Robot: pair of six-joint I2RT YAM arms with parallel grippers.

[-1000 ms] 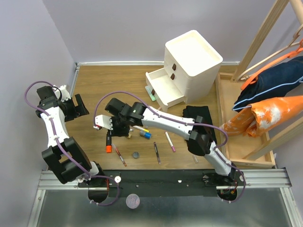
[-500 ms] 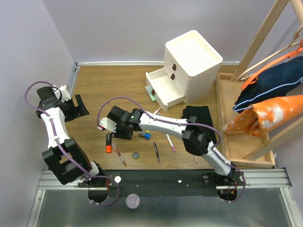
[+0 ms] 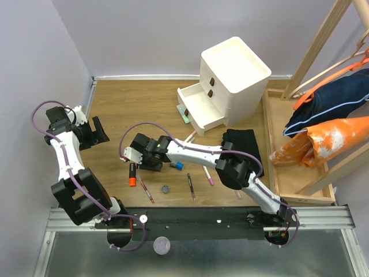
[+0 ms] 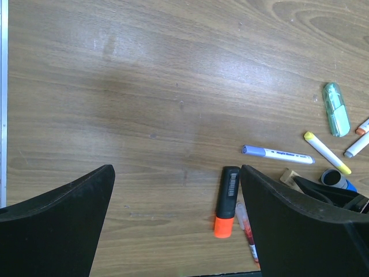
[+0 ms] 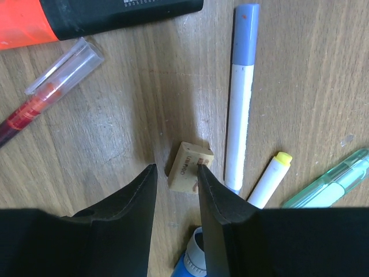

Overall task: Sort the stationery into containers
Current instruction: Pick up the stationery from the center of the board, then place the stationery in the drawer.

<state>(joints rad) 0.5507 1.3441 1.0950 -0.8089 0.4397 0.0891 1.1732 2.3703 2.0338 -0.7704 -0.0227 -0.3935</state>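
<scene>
My right gripper [image 5: 174,168] stands at a narrow gap just over the table [image 5: 323,69], its fingers straddling a small tan eraser [image 5: 183,164] — one finger touches its corner, the other stands just off it, so nothing is pinched. Just beside the eraser lie a blue-capped white pen [image 5: 241,98] and a yellow-tipped marker [image 5: 268,179], with the orange highlighter [image 5: 86,17] and a red pen [image 5: 52,104] a little farther out — the open drawer [image 3: 190,92] of the white cabinet [image 3: 236,66] is well apart. My left gripper [image 4: 176,168] hangs wide open and empty over bare wood.
</scene>
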